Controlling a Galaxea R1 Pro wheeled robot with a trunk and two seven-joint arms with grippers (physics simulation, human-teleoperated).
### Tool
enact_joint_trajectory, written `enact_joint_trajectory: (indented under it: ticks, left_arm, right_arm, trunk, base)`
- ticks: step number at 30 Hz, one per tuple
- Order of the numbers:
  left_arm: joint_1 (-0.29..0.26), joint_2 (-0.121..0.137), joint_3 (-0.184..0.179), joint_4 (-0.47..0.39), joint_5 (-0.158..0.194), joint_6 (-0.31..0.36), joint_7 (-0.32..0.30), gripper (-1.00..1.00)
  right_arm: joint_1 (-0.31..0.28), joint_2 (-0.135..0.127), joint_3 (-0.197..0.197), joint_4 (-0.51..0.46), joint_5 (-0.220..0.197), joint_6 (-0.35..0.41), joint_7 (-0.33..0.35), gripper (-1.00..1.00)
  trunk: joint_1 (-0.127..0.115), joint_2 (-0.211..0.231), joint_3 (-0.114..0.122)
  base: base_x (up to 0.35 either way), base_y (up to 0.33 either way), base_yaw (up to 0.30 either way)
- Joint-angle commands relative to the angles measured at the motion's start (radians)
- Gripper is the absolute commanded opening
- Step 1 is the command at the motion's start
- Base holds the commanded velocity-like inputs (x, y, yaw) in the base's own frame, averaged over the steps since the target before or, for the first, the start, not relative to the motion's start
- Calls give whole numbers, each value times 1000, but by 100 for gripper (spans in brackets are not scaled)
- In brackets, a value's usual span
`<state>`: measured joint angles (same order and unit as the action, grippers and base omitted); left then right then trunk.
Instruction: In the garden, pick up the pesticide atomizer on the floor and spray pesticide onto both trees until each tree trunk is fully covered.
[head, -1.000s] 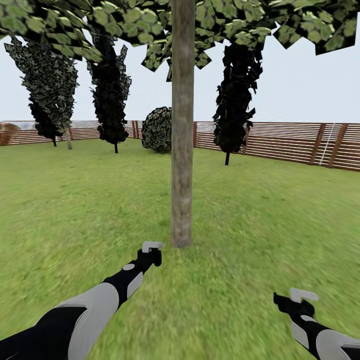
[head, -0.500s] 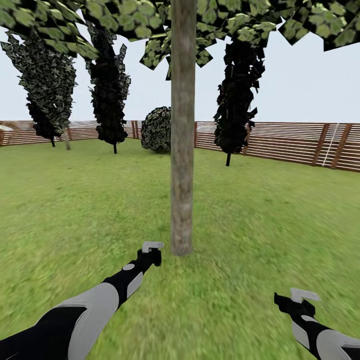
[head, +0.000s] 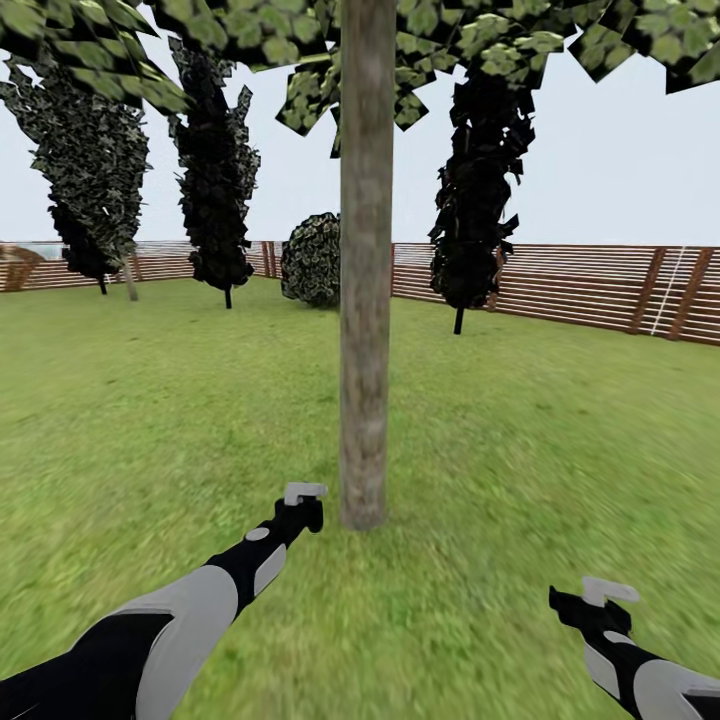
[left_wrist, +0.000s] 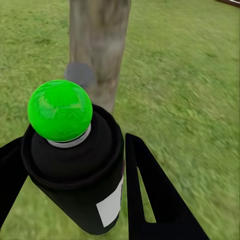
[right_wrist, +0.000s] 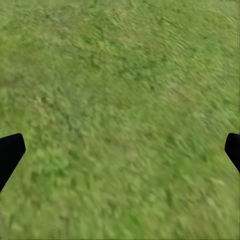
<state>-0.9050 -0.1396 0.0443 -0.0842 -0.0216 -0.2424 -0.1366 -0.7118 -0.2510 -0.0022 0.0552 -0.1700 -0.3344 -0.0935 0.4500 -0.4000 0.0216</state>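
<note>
Head view: a grey-brown trunk (head: 364, 270) rises from the lawn (head: 150, 400), fence (head: 580, 285) far behind. Left wrist view: the left gripper (left_wrist: 75, 175) pinches the sprayer (left_wrist: 75, 165), black with a green knob, near the trunk. Right wrist view: the right gripper (right_wrist: 120, 150) is spread over grass.

Your head camera sits high, faces forward and down across lawn (head: 150, 400), tree trunk (head: 364, 270) dead ahead and close, fence (head: 560, 285) far behind, both arms reaching in from the near edge. Your left wrist camera looks along left gripper (left_wrist: 75, 165), very near atomizer (left_wrist: 70, 145) it clamps, same trunk (left_wrist: 100, 45) just beyond; this trunk and surrounding grass shared with head view. Your right wrist camera points down at grass (right_wrist: 120, 110), close, right gripper (right_wrist: 120, 150) fingertips spread wide at frame edges.
</note>
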Motion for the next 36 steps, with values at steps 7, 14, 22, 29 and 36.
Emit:
enact_joint_trajectory:
  ticks: [7, 14, 22, 29, 36]
  left_arm:
    - [0, 0, 0, 0, 0, 0, 0, -100]
    - [0, 0, 0, 0, 0, 1, 0, -100]
    - [0, 0, -4, 0, -1, 4, -1, -100]
    - [0, 0, -16, -5, -21, 63, -1, -100]
    - [0, -18, -17, -8, -63, 95, -1, -100]
  right_arm:
    - [0, 3, 1, 0, 1, 0, 0, 100]
    - [0, 4, 1, 0, 1, 0, 0, 100]
    - [3, 4, 1, 0, 1, 0, 0, 100]
    - [10, 4, 1, 0, 1, 0, 0, 100]
    - [23, 3, 1, 0, 1, 0, 0, 100]
  trunk:
    - [0, 0, 0]
    - [0, 0, 0]
    - [0, 0, 0]
    - [0, 0, 0]
    - [0, 0, 0]
  base:
    - [350, 0, 0]
    - [350, 0, 0]
    - [350, 0, 0]
    - [350, 0, 0]
    - [338, 0, 0]
